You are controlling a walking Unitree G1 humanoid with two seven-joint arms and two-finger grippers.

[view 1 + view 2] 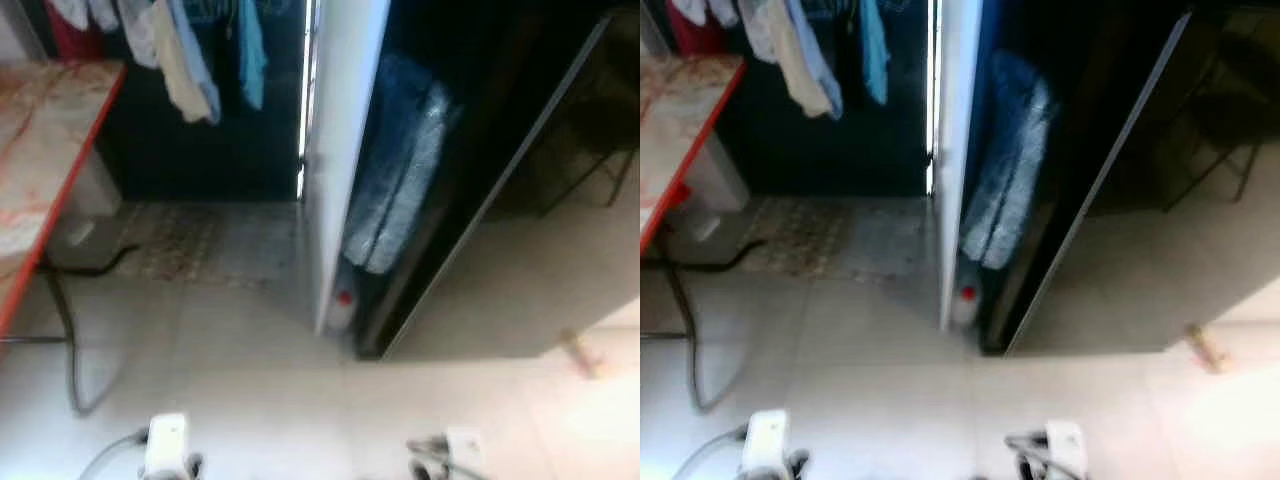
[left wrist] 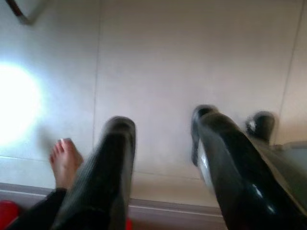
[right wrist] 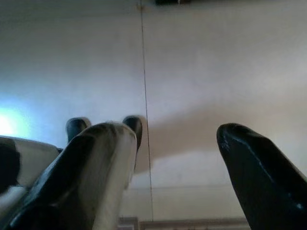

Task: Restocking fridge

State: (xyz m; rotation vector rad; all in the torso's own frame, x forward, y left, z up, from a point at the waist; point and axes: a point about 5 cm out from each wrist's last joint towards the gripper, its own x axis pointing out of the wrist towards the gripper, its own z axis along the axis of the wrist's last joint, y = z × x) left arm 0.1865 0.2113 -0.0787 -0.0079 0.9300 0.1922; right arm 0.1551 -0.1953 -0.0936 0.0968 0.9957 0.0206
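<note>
right gripper fingers spread apart, nothing between them, pointing at pale tiled floor; grout line running 12-to-6.

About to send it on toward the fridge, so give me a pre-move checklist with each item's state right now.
1. Left gripper open, nothing between its fingers: ok.
2. Right gripper open, nothing held: ok.
3. Item in hand for restocking: not ok, both are empty.
4. Floor path: not ok, a bent metal leg of the red-edged table stands on the tiles.
5. People nearby: not ok, a bare foot is close to the left gripper.
6. Door ahead stands open, a red-capped bottle low behind it; whether this is the fridge: cannot tell.
</note>
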